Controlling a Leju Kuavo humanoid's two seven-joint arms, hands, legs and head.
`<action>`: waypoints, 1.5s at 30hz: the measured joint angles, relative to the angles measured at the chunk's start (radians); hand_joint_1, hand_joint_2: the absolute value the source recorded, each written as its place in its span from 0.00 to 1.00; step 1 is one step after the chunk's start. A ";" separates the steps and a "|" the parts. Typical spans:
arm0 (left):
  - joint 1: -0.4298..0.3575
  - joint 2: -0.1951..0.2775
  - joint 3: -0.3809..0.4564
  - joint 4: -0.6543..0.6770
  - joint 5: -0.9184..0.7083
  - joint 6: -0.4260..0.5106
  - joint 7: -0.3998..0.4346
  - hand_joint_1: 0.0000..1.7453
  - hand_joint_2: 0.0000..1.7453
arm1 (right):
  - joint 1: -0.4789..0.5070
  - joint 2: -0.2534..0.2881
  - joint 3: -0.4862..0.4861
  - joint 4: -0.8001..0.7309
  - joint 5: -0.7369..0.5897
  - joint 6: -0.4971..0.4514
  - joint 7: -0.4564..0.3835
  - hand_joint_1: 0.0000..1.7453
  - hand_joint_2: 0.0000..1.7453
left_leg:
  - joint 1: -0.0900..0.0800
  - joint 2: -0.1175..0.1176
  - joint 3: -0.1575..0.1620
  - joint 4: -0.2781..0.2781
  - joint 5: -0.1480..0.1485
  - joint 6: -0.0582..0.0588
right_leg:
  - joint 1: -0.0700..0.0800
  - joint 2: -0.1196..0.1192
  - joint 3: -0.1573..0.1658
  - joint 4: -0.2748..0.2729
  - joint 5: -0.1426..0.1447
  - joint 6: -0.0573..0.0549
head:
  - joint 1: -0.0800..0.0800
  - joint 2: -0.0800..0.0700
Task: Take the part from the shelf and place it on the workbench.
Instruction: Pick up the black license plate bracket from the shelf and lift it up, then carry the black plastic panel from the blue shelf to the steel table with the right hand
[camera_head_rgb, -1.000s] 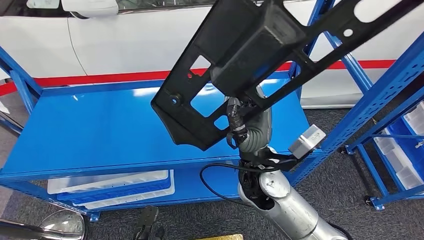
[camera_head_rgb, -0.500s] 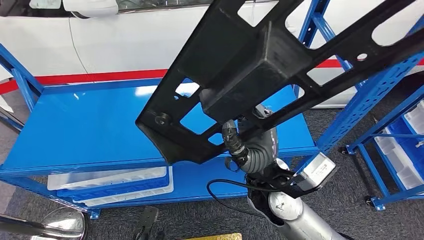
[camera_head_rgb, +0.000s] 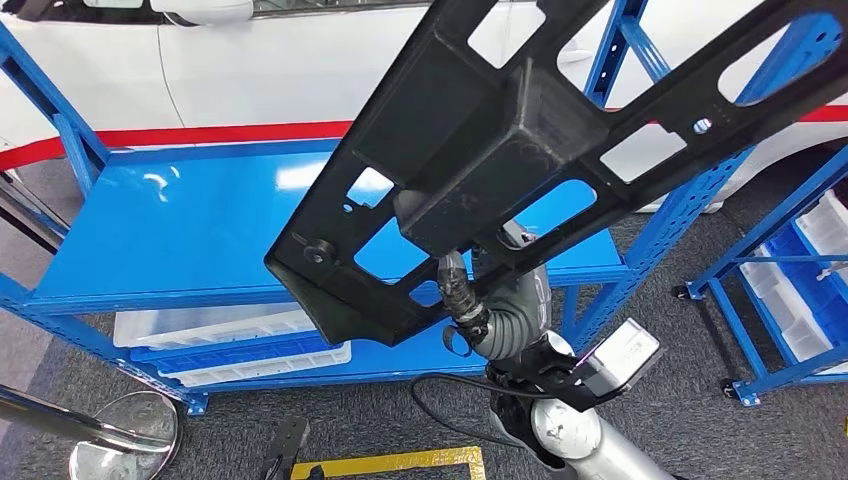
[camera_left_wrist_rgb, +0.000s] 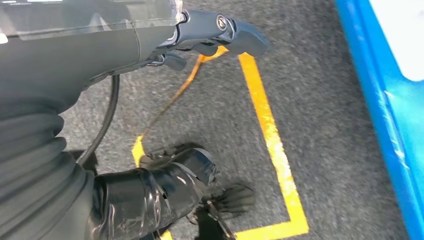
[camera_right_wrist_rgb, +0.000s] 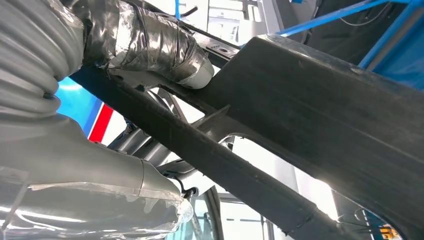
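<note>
Since a second ago the whole scene has slid: the camera has turned, so the blue shelf (camera_head_rgb: 180, 230) sits a little higher and yellow floor tape (camera_head_rgb: 390, 463) shows at 6 o'clock. Against that shift, the black part (camera_head_rgb: 480, 150) has also come closer and now reaches further toward 8 o'clock, with its long arm running off at 2 o'clock.

It is off the shelf and carried high in front of the body, tilted, likely to keep the wide frame away from the blue uprights while the robot heads for the workbench, which I cannot see.

The right hand (camera_right_wrist_rgb: 150, 45) grips the part from beneath, its taped fingers wrapped over one of the bars, and the right arm rises from 6 o'clock with the wrist bent up under the load. The left hand (camera_left_wrist_rgb: 150, 195) hangs down over the grey carpet beside the tape, fingers curled in and holding nothing that I can make out.
</note>
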 joint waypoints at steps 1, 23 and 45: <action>0.002 0.000 0.001 0.000 0.000 -0.001 0.001 0.00 1.00 | 0.004 0.000 0.001 0.000 -0.002 -0.001 -0.002 1.00 1.00 | 0.003 0.002 -0.005 -0.010 0.018 0.006 | 0.001 0.000 -0.006 0.015 -0.028 0.004 | 0.002 0.000; 0.043 0.007 0.009 0.000 -0.013 -0.028 0.011 0.00 1.00 | 0.073 -0.001 0.020 0.026 -0.013 -0.006 -0.047 1.00 1.00 | 0.012 0.002 -0.166 0.271 -0.029 -0.040 | 0.006 -0.002 0.064 0.013 -0.084 -0.040 | 0.005 0.000; 0.046 0.011 0.014 0.000 -0.022 -0.034 0.029 0.00 1.00 | 0.088 -0.001 0.021 0.049 -0.034 -0.013 -0.047 1.00 1.00 | 0.004 0.009 -0.178 0.052 0.133 -0.026 | -0.005 0.007 0.163 0.035 -0.184 -0.011 | 0.005 0.000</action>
